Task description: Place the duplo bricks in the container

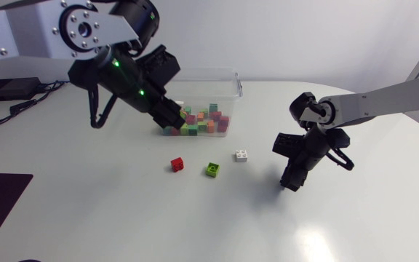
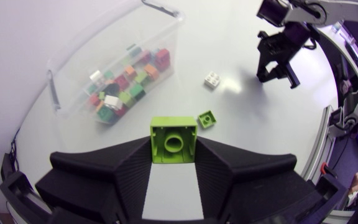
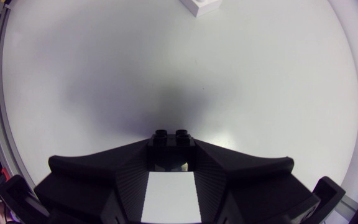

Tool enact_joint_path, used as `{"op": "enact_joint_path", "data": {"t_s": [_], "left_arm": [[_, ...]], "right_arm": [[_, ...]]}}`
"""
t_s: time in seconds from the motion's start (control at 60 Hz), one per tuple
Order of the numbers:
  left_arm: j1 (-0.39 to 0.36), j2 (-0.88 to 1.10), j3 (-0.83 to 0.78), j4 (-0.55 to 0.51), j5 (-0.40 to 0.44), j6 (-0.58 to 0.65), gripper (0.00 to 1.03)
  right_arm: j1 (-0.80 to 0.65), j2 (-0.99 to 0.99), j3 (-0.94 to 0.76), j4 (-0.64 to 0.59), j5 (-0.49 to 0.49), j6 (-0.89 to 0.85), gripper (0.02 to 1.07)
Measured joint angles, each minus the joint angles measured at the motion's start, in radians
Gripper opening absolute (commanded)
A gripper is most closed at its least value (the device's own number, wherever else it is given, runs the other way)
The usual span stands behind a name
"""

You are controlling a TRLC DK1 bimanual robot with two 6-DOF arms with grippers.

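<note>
White table point(image 1: 122, 211), seen from above: the left arm point(image 1: 118, 73) slants down, its left claw point(image 1: 169, 122) at the clear box's point(image 1: 228, 84) front wall; the right arm point(image 1: 369, 102) bends down, right claw point(image 1: 292, 182) just above the tabletop. A red brick point(image 1: 177, 165), green brick point(image 1: 212, 169) and white brick point(image 1: 241, 155) lie between the claws. Left wrist: fingers half apart pinch a lime brick point(image 2: 174, 140), box ahead. Right wrist: fingers grip a black brick point(image 3: 171, 139), white brick well ahead.

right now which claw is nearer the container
Left. The left claw hangs close by the front of the container; the right claw is well off, beyond the white brick.
</note>
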Motion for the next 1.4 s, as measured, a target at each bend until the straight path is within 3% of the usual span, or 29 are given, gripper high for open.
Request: {"op": "enact_joint_path", "data": {"t_s": [0.367,0.717,0.767,0.783,0.833,0.883,1.05,1.133,1.4], "left_arm": [[0.154,0.172,0.204,0.15,0.091,-0.061,0.32],[0.224,0.35,0.379,0.232,0.122,-0.109,0.35],[0.228,0.365,0.383,0.255,0.123,-0.114,0.47],[0.229,0.369,0.383,0.26,0.123,-0.117,0.58],[0.23,0.381,0.383,0.283,0.123,-0.129,0.74],[0.23,0.387,0.383,0.304,0.123,-0.133,0.98],[0.232,0.364,0.344,0.356,0.123,-0.135,0.99],[0.242,0.288,0.239,0.377,0.123,-0.126,0.99],[0.27,0.027,0.05,0.345,0.158,-0.019,0.99]], "right_arm": [[0.121,-0.112,0.201,-0.126,-0.047,0.123,0.22],[0.166,-0.112,0.444,-0.189,-0.111,0.23,0.22],[0.168,-0.107,0.482,-0.19,-0.121,0.243,0.22],[0.169,-0.104,0.491,-0.191,-0.123,0.246,0.22],[0.175,-0.089,0.528,-0.192,-0.128,0.259,0.22],[0.18,-0.072,0.555,-0.191,-0.13,0.273,0.22],[0.196,0.004,0.658,-0.177,-0.151,0.322,0.22],[0.205,0.046,0.715,-0.15,-0.154,0.352,0.22],[0.224,0.159,0.876,-0.1,-0.158,0.414,0.22]]}}
